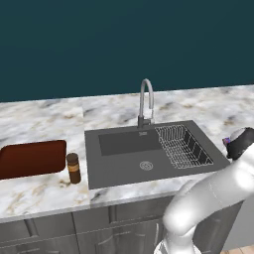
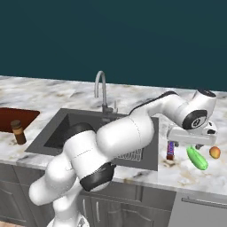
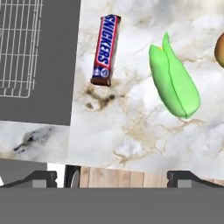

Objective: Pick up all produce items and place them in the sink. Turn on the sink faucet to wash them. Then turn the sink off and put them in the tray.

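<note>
On the marble tabletop: one green vegetable, one orange fruit, one candy bar, one brown jar and one reddish-brown tray, alongside one sink with one faucet and one wire rack.

Marble counter, running under a dark teal wall. Dark grey sink sitting in the counter, its wire rack partly showing under the arm. Grey gooseneck faucet standing at the sink's back rim. Reddish-brown tray lying at the left edge, a brown jar standing upright just beside it. White arm reaching right, its gripper hanging over the counter beside the sink (jaws too small to judge). Under it, a green cucumber-like vegetable is lying between a purple-red bar and a round orange fruit, all apart.
</note>
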